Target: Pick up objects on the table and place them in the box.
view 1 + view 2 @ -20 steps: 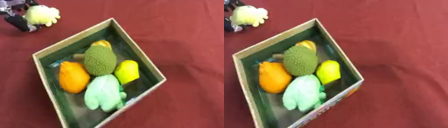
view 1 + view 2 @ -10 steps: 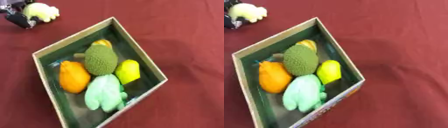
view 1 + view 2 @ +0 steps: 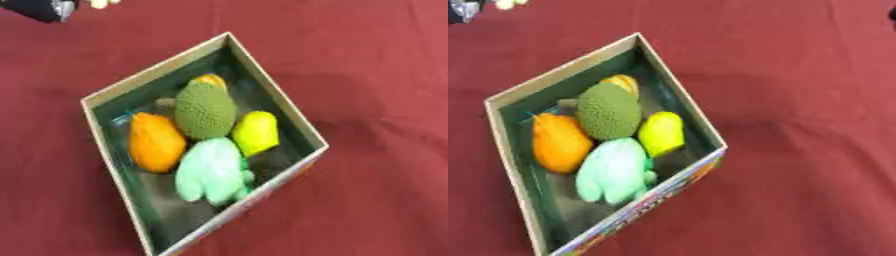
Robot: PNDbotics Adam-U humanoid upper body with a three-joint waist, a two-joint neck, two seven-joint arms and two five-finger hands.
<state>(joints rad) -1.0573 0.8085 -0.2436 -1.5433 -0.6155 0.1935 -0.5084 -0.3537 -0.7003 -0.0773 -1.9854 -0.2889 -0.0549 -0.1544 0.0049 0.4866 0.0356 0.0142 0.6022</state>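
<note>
- A dark red cloth is seen covering the counter [image 3: 367,65] across the whole view.
- Nearest the camera, the low corner of an open cardboard box [image 3: 289,107] is seen; the box lies askew, like a diamond, with tan rims, a dark green inside and a colourfully printed outer wall on its near right side.
- Inside the box, closest to the near corner, a pale mint-green soft toy [image 3: 210,171] is laid, with stubby lobes at its near end.
- To its left an orange fruit-shaped toy [image 3: 156,142] is placed beside the left wall, touching the mint one.
- To the right of the mint toy a yellow-green lemon-shaped toy [image 3: 255,132] is set, near the right wall.
- Between the orange and the lemon toys, slightly farther, a knobbly olive-green durian-like toy [image 3: 205,109] is placed, touching both neighbours.
- Behind the durian-like toy, toward the far corner, a small yellow-orange piece [image 3: 211,79] is partly hidden; its kind cannot be made out.
- At the far left corner of the view, well apart from the box, a dark part of the left robot hand [image 3: 39,7] is seen, cut off by the top edge.
- Just beside it a pale yellow object [image 3: 102,3] is seen at the very edge, only a sliver showing.
- The left robot hand is holding that object, though most of it lies outside the view.
- Only a dark tip of the right robot hand is seen, at the upper right edge of the right eye view.
</note>
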